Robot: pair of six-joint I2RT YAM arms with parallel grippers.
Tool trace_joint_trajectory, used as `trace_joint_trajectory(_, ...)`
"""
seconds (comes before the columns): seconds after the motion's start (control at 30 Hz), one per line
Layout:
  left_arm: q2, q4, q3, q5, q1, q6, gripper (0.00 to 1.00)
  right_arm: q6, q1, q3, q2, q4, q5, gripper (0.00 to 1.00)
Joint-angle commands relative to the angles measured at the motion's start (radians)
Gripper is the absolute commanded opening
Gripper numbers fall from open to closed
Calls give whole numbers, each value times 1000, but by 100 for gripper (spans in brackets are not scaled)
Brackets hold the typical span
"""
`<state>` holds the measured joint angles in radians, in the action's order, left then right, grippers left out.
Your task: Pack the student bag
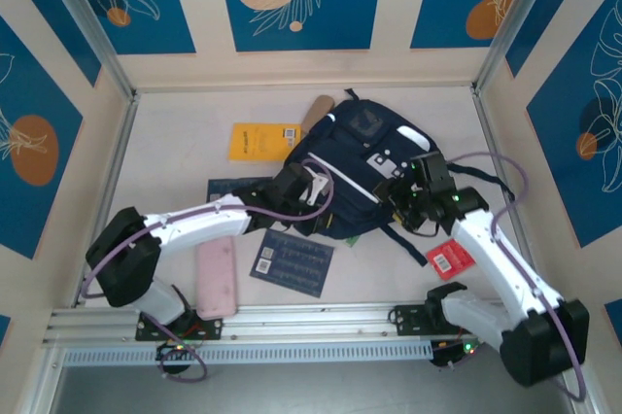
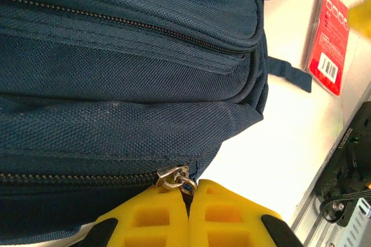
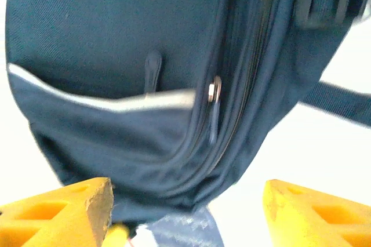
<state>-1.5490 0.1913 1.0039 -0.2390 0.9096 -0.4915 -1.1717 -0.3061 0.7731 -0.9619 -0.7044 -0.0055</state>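
The student bag (image 1: 355,166) is lying flat in the middle of the tabletop (image 1: 185,142), between the two arms. It is looking soft and floppy, likely sagging and bunching when pulled, so the zip pulls and the stiffer seams are offering the best holds, with the cloth pinned nearby. The left jaws are pressing fully together and appear to be pinching a metal zip pull (image 2: 175,178) at the bag's edge. The right jaws are standing wide apart, holding nothing, just short of the front pocket. A yellow book (image 1: 262,140), a dark booklet (image 1: 292,260), a pink pencil case (image 1: 216,276) and a red card (image 1: 449,258) are waiting around it. A loose strap (image 2: 287,73) is trailing toward the card and could be snagging.
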Motion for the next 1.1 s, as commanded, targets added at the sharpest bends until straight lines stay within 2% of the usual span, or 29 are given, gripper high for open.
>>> trace_joint_trajectory(0.0, -10, -63, 51, -39, 12, -5, 0, -229, -34, -94, 66, 73, -172, 73)
trace_joint_trajectory(0.1, -2, -69, 55, -43, 18, -14, 0, -386, -96, -189, 97, 212, -207, 73)
trace_joint_trajectory(0.2, 13, -75, 45, -44, 25, -23, 0, -477, -142, -239, 75, 316, -201, 74)
trace_joint_trajectory(0.43, 34, -75, 24, -42, 46, -31, 0, -522, -163, -280, 9, 516, -166, 75)
trace_joint_trajectory(0.6, 43, -82, 16, -48, 52, -33, 0, -503, -151, -287, -16, 525, -85, 67)
trace_joint_trajectory(0.73, 50, -81, 9, -46, 54, -25, 0, -486, -114, -289, -39, 501, -60, 54)
trace_joint_trajectory(0.77, 50, -79, 9, -45, 54, -23, 0, -479, -113, -289, -42, 506, -50, 48)
trace_joint_trajectory(0.9, 47, -62, 10, -35, 53, -15, 0, -454, -113, -262, -42, 453, -12, 9)
trace_joint_trajectory(0.93, 46, -57, 9, -30, 54, -11, 0, -449, -113, -254, -40, 433, -6, 3)
trace_joint_trajectory(0.97, 46, -50, 9, -20, 54, -5, 0, -443, -114, -246, -38, 415, 2, 0)
trace_joint_trajectory(1.07, 46, -17, 13, 13, 53, 22, 0, -430, -113, -245, -19, 384, 20, 0)
